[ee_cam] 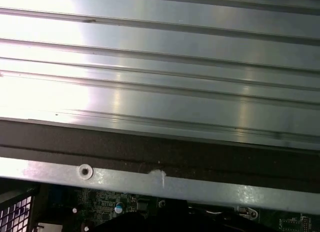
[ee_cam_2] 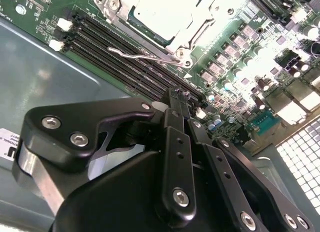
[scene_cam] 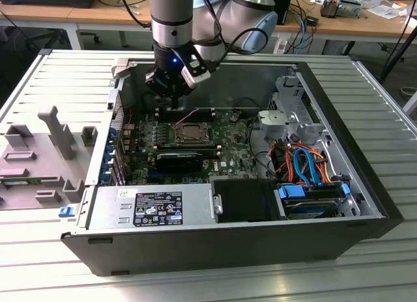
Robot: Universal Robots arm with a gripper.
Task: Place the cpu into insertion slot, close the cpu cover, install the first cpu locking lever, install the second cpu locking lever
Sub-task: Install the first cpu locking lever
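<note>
Near the cpu cover (ee_cam_2: 197, 27), shut flat, the pincer (ee_cam_2: 176, 94) hovers pressed together, empty

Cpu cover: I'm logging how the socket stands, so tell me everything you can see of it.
The cpu cover is a thin silvery metal frame with a cut-out middle. It appears to lie flat over the pale cpu, which shows through the opening. A screw sits at one corner and a thin wire lever runs along one edge. In the exterior view it lies on the green board, below the gripper, which is apart from it.
</note>
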